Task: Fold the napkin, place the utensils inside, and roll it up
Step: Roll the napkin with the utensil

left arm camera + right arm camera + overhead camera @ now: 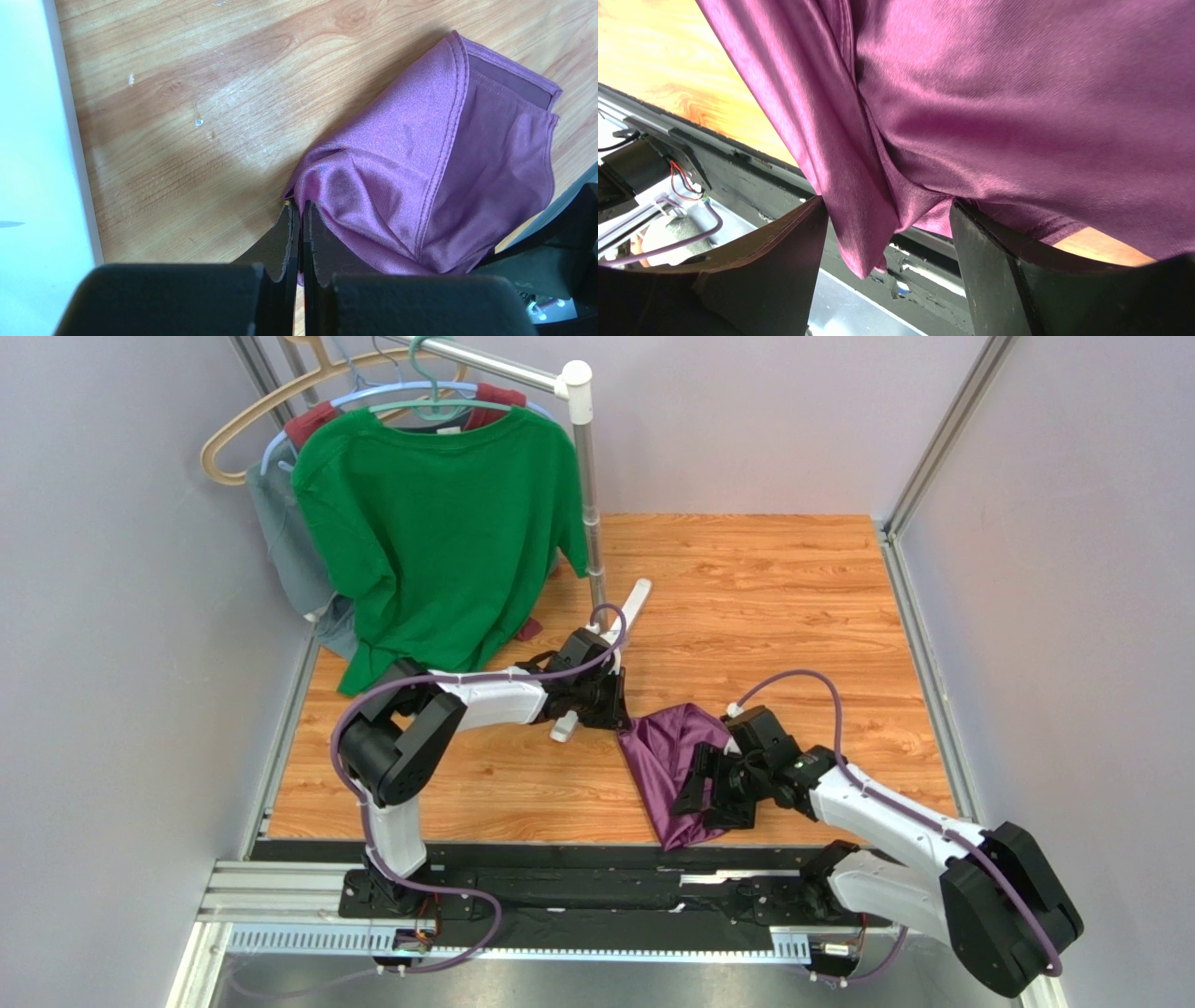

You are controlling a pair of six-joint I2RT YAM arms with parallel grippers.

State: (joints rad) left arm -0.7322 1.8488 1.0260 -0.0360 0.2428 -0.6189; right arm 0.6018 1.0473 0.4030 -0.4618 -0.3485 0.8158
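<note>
Because the left gripper (298, 210) has its jaws pressed together on one corner of the napkin (671, 756), with folds gathering at its tips, the dark purple cloth stands tented in a bunch on the wooden table (786, 602), close to the near edge, rather than lying flat. That thin pinch looks likely to slip under a sideways pull, and the cloth would then slump into a heap. To the right, the right gripper (706, 791) has its jaws wide apart and a loose fold hanging between them, gripping nothing. Closing there would probably catch several layers at once and set the fold crooked. The overhead view shows both arms meeting at the cloth. The left wrist view shows the stitched hem and one layer doubled over another. Only the right wrist view shows a tail of cloth dangling above the black rail (773, 175) past the table edge, where it might snag. No spoon appears in any view.
</note>
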